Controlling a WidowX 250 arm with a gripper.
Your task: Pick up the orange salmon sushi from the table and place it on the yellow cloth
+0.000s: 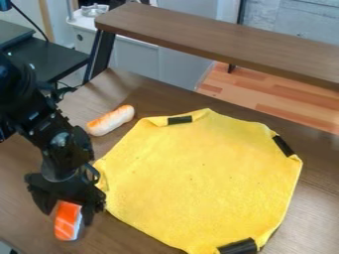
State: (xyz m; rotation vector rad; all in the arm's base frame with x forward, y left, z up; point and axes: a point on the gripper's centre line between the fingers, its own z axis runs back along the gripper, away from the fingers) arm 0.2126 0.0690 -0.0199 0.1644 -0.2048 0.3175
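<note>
Brown wood-grain tabletop (pixel 136 237), raised brown shelf (pixel 218 37) behind, pale plank floor (pixel 265 94) beyond. At lower left we see black two-finger gripper (pixel 67 217) over orange-and-white toy sushi piece (pixel 67 221); whether clamped on it or apart, we cannot tell. Sushi's long axis runs nearly straight down view, far end under gripper, white side facing right. Yellow cloth (pixel 202 176) with black strips just right; white-and-orange toy roll (pixel 110 120) above, slanting up rightward.

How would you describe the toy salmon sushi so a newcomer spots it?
On the brown table, find the yellow cloth. Left of it, at the black gripper, is the toy salmon sushi. Its orange top has white stripes, unlike the paler, rounder roll.
</note>
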